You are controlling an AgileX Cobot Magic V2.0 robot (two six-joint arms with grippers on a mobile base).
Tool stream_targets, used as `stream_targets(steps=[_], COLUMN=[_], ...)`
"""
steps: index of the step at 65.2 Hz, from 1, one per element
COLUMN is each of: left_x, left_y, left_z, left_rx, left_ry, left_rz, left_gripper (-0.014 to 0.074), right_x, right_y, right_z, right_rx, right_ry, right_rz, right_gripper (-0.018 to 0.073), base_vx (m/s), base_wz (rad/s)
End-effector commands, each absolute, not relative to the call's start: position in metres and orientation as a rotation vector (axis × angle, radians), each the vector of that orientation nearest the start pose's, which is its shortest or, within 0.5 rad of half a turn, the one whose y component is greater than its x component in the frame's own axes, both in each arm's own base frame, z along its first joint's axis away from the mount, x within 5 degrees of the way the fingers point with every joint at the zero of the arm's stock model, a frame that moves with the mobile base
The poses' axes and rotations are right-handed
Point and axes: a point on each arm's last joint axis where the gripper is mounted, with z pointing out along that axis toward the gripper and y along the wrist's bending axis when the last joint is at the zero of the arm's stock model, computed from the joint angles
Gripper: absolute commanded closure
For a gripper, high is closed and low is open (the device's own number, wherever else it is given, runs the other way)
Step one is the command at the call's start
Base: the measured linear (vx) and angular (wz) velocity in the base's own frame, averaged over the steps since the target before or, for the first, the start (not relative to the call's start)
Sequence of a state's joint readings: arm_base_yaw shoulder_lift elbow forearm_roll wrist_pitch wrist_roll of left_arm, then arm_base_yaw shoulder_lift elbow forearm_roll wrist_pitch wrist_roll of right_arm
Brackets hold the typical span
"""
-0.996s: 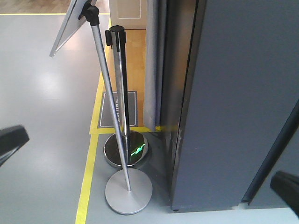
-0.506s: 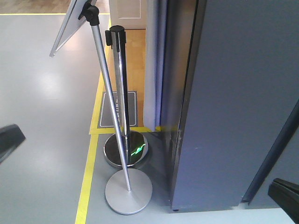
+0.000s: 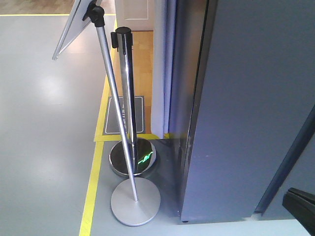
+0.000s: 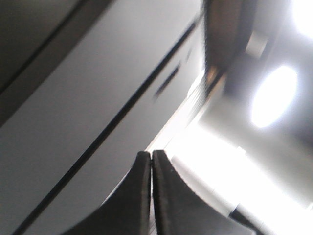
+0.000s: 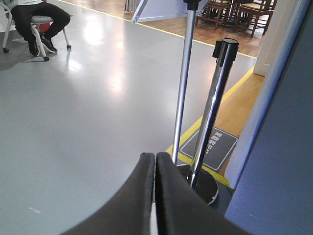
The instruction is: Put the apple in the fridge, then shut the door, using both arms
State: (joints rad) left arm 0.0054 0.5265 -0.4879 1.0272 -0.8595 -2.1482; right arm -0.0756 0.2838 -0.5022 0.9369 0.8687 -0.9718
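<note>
1. The fridge fills the right half of the front view as a tall dark grey slab, its bottom edge just above the floor.
2. No apple shows in any view, and whether the door is shut cannot be told from this side.
3. The left gripper has its jaws pressed together with nothing between them; it points up along a blurred grey panel crossed by dark seams, with bright ceiling lights to the right.
4. The right gripper also has its jaws closed and empty, aimed low over the floor towards the posts.
5. In the front view only a black corner of an arm shows at the lower right edge.
6. Just left of the fridge stand a chrome barrier post on a shiny round base and a slanted sign stand on a flat grey disc; the two bases touch or nearly touch.
7. A yellow floor line runs past the bases, and left of it the grey floor lies wide open.
8. In the right wrist view a seated person is far off at the upper left.
</note>
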Motion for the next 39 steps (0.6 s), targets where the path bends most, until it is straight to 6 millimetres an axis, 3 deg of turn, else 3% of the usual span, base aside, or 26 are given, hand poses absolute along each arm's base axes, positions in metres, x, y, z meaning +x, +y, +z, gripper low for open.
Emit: stream_targets(steps=[1, 10, 16, 29, 39], left_x=[0.081, 0.082, 0.085, 0.093, 0.1], left_y=[-0.046, -0.036, -0.035, -0.037, -0.033], left_z=[0.393, 0.399, 0.396, 0.381, 0.349], left_rx=[-0.247, -0.367, -0.374, -0.057, -0.015], left_ry=[1.031, 0.908, 0.931, 1.062, 1.093], left_rz=[-1.687, -1.767, -1.674, -1.009, -0.795], left_gripper=[0.0603, 0.0603, 0.0603, 0.0603, 0.0603], right_x=[0.046, 0.046, 0.046, 0.046, 0.046], right_y=[0.053, 0.053, 0.053, 0.053, 0.053], right_z=[0.325, 0.325, 0.325, 0.325, 0.325], right_rx=[-0.56, -0.56, -0.56, -0.56, -0.56], right_ry=[1.675, 1.675, 1.675, 1.675, 1.675], right_rz=[0.4, 0.4, 0.4, 0.399, 0.399], right_gripper=[0.0564, 0.0564, 0.0564, 0.0564, 0.0564], base_vx=[0.0, 0.0, 0.0, 0.0, 0.0], base_wz=[0.0, 0.0, 0.0, 0.0, 0.0])
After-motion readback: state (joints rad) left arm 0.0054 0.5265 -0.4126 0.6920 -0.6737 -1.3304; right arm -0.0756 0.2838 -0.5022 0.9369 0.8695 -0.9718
